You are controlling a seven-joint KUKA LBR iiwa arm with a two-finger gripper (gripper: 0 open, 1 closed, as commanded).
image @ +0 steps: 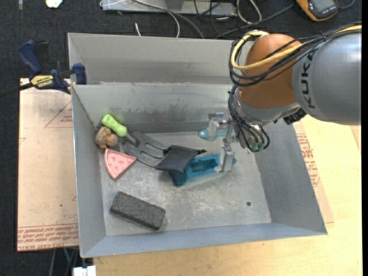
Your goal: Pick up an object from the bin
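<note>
My gripper (pixel 223 140) hangs under the orange wrist cover in the right half of the bin, and its two metal fingers stand apart, so it is open. The lower fingertip (pixel 229 158) sits at the right end of a blue plastic block-shaped toy (pixel 196 170) lying mid-bin; whether it touches I cannot tell. A small pale teal piece (pixel 204 133) lies just left of the upper finger. A black flat piece lies across the blue toy's left end. Nothing is between the fingers.
At the left of the bin are the green handle of a grey slotted utensil, a brown lump (pixel 104 137) and a pink wedge with holes (pixel 118 163). A dark grey rectangular block (pixel 138 210) lies near the front left. The arm covers the bin's back right corner.
</note>
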